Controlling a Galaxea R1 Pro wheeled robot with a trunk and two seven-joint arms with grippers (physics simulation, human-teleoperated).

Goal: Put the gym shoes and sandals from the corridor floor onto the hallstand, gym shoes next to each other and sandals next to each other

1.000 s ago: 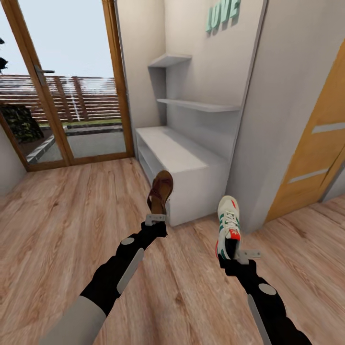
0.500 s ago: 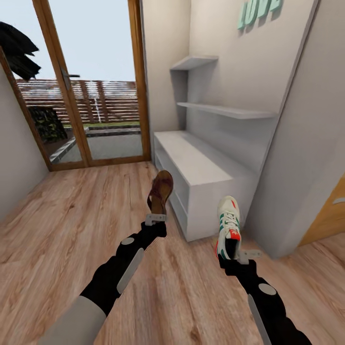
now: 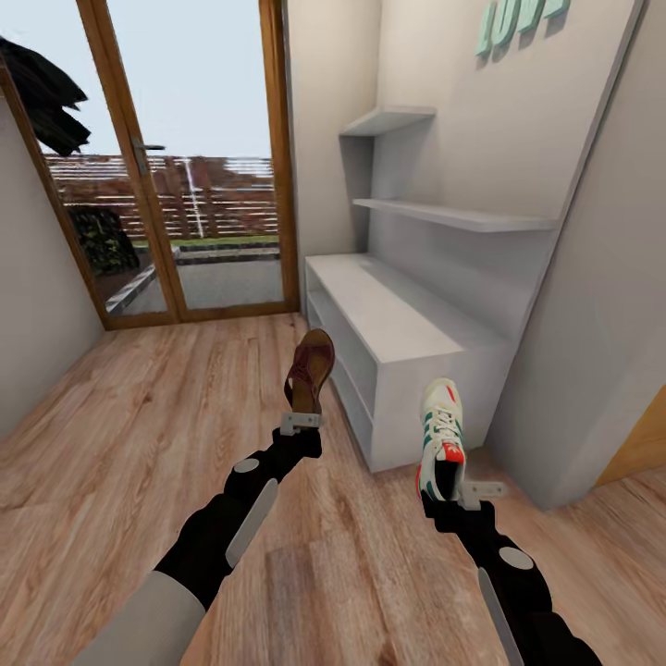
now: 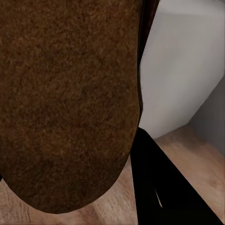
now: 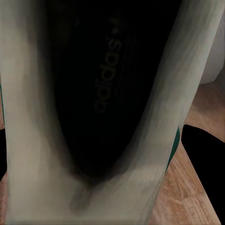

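Note:
My left gripper (image 3: 301, 421) is shut on the heel end of a dark brown sandal (image 3: 310, 370), which stands toe-up above the floor; its brown surface looms close in the left wrist view (image 4: 65, 93). My right gripper (image 3: 453, 492) is shut on the heel of a white gym shoe (image 3: 441, 427) with green stripes and red patches, also toe-up; its dark inside faces the right wrist camera (image 5: 98, 93). The low white hallstand (image 3: 393, 314) stands just beyond both shoes, its flat top bare. The other sandal and gym shoe are out of view.
Two white wall shelves (image 3: 453, 215) and teal letters (image 3: 518, 23) hang above the bench. A wood-framed glass door (image 3: 190, 185) closes the corridor's far end. A grey wall (image 3: 37, 314) is at the left, an orange door (image 3: 643, 444) at the right edge. Wood floor (image 3: 166, 416) lies left of the bench.
The whole head view has shifted, so the camera moved: the bench and door now sit further right and nearer. Both arms hold their shoes in the same pose.

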